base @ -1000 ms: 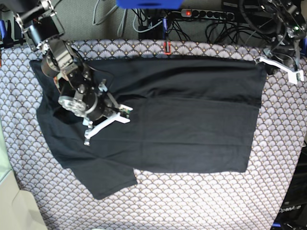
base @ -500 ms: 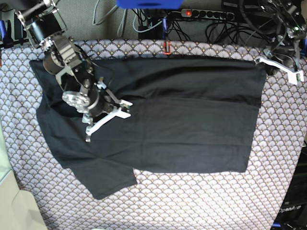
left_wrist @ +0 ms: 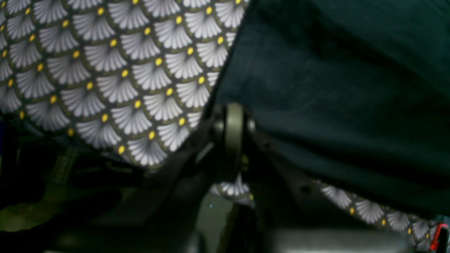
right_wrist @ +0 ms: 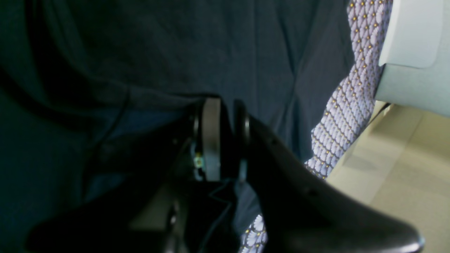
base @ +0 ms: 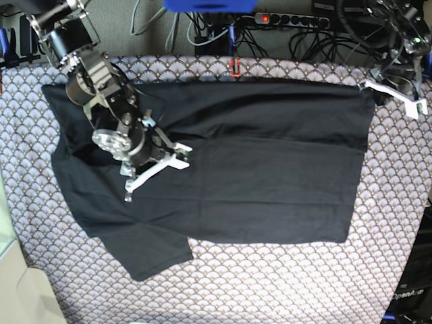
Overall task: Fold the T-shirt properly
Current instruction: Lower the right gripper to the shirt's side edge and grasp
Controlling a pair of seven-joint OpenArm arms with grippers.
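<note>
The dark T-shirt [base: 256, 169] lies spread flat on the scallop-patterned tablecloth [base: 270, 283], one sleeve pointing to the near left. My right gripper [base: 158, 169] hovers low over the shirt's left part. In the right wrist view its fingers [right_wrist: 211, 137] stand a narrow gap apart above dark fabric [right_wrist: 175, 45], with a fold edge running up to the tips. My left gripper [base: 375, 91] sits at the shirt's far right corner. The left wrist view shows its fingers [left_wrist: 232, 140] pressed together right at the shirt's edge [left_wrist: 334, 70]; no pinched fabric shows.
Cables and a power strip [base: 290, 20] lie behind the table's far edge, and a small red object [base: 235, 67] stands at that edge. Patterned cloth [left_wrist: 105, 70] borders the shirt on all sides. A pale surface [base: 13, 283] adjoins the near left corner.
My right gripper has stayed at about the same spot over the shirt, and its fingers have parted a little. The left arm and the shirt have stayed put.
</note>
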